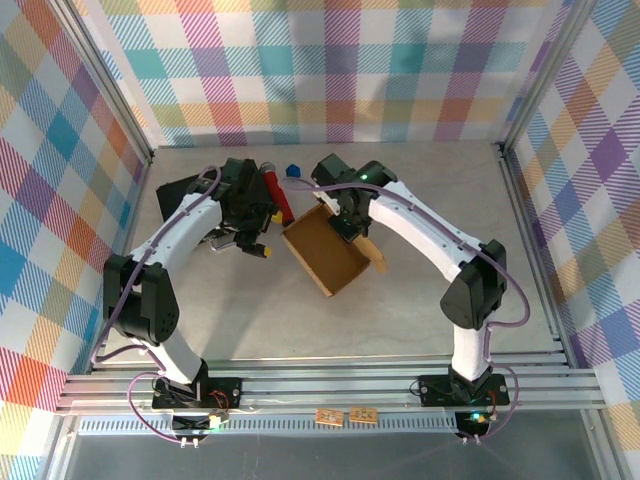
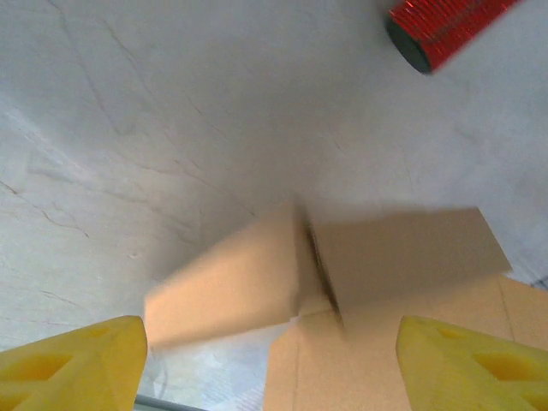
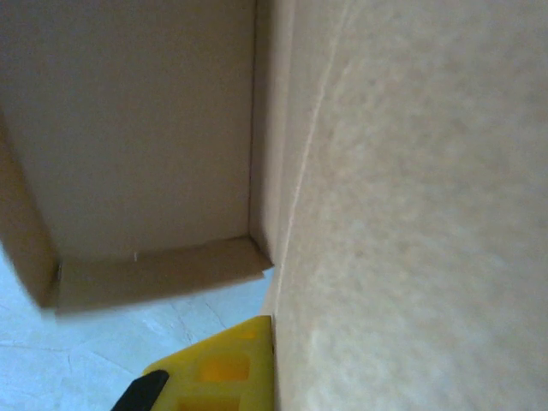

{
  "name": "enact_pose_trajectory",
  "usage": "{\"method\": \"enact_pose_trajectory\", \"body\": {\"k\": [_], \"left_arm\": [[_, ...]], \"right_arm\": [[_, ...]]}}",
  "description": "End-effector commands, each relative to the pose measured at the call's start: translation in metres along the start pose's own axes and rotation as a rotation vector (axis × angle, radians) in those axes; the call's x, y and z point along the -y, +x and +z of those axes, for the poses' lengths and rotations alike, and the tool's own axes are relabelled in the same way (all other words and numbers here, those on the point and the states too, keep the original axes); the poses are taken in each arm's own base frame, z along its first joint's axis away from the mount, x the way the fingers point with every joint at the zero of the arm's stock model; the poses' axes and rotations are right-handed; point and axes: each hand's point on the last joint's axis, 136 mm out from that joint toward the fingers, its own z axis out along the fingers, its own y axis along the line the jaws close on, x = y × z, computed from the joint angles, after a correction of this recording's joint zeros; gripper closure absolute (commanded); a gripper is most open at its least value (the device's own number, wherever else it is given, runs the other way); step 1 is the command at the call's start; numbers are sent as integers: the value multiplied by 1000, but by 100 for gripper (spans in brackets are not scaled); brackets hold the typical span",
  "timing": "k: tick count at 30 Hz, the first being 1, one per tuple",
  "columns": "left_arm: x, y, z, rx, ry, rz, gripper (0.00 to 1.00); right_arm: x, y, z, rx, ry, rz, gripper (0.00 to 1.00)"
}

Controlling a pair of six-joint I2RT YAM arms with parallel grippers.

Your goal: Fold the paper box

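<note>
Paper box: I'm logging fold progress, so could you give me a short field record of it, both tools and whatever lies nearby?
paper box: brown cardboard, mid-table, walls partly raised, top open
right tool: shut on the box's far-right wall
left tool: open, holding nothing, a box corner just ahead of it
red cylinder: lying on the table behind the box
black case: flat, rear left, partly under the left arm
table: pale marbled surface
</note>
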Motion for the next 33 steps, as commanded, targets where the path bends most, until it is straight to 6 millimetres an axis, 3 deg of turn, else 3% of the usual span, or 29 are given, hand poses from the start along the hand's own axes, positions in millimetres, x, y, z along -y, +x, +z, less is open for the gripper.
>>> {"method": "enact_pose_trajectory", "body": {"k": [1, 6, 12, 18, 33], "left_arm": [[4, -12, 8, -10, 14, -55, 24], [4, -8, 21, -62, 15, -110, 25], [8, 7, 16, -105, 39, -142, 26], [5, 3, 25, -100, 8, -149, 31], [12, -4, 36, -97, 0, -122, 54]], "right_arm": [[1, -6, -7, 12, 29, -32, 100], [-3, -7, -8, 15, 26, -35, 100], [-5, -8, -11, 25, 27, -37, 100], [-8, -12, -14, 39, 23, -40, 100], [-10, -13, -18, 53, 15, -43, 100]]}}
